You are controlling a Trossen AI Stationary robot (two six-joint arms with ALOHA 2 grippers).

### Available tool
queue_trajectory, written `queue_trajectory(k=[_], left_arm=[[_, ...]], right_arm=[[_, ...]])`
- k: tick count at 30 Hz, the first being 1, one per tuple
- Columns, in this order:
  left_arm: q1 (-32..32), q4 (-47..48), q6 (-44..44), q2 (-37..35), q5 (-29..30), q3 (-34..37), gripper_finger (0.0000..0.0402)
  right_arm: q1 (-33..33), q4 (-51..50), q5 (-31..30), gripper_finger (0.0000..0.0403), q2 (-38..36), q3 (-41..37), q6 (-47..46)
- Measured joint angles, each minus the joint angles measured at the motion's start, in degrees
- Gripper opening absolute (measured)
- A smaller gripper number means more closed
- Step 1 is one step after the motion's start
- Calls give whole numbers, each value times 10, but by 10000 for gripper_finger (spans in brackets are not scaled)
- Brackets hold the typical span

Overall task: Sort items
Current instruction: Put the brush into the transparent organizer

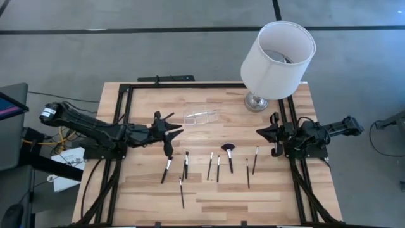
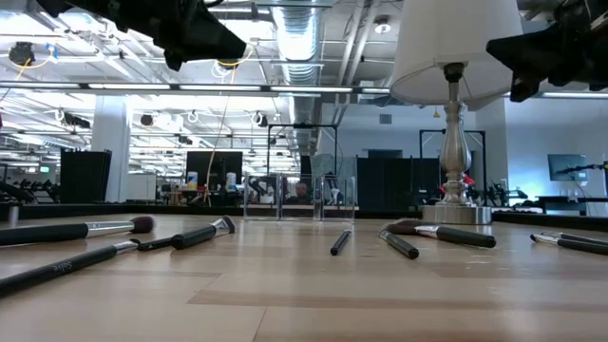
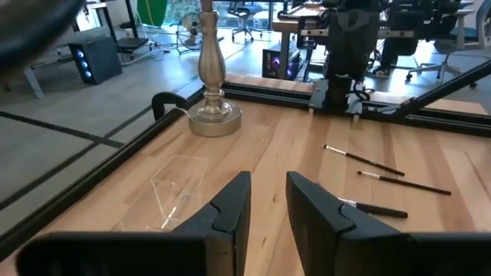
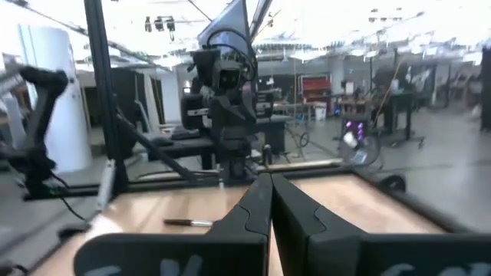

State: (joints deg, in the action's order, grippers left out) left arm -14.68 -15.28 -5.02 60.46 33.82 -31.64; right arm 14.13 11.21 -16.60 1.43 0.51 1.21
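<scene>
Nearest the front edge of the desk [image 1: 266,190], a thin brush [image 1: 181,193] lies alone, handle pointing toward the edge. Just behind it runs the loose row of makeup brushes: a white-ferruled brush [image 1: 167,169] on the left, a pair of dark brushes [image 1: 186,164] almost touching, two slim brushes [image 1: 214,166] side by side, the fluffy-headed brush [image 1: 228,152], then a thin liner brush [image 1: 247,172] and another slim brush [image 1: 255,159] toward the right. None has been gathered yet, so the sorting looks barely begun.

The left tool [image 1: 168,130] hovers above the desk just behind the left end of that row; its fingers stand a little apart and hold nothing. The likely step is a first pick, and the white-ferruled brush is closest. To do it well, turn the wrist so the fingers straddle the handle across its width, come down near the ferrule where the shaft is thickest, and lower until the fingertips nearly graze the wood, since these handles are slim and will roll or slip away from a high pinch. Keep clear of the neighbouring pair.

Farther back lies the clear plastic container [image 1: 202,116], standing upright, with the white-shaded lamp [image 1: 277,58] beyond. The right tool [image 1: 271,134] waits at the right side of the desk, fingers pressed together, empty.
</scene>
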Motion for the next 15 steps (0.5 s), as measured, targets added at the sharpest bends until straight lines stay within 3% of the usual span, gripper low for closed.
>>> queue_trajectory(k=[4, 11, 15], left_arm=[[0, 3, 1, -6, 0, 13, 83], [16, 3, 28, -8, 0, 25, 83], [46, 3, 50, -10, 0, 25, 83]], right_arm=[[-2, 20, -2, 0, 0, 0, -45], [-26, 93, -5, 3, 9, 0, -4], [-55, 119, -18, 26, 46, 21, -4]])
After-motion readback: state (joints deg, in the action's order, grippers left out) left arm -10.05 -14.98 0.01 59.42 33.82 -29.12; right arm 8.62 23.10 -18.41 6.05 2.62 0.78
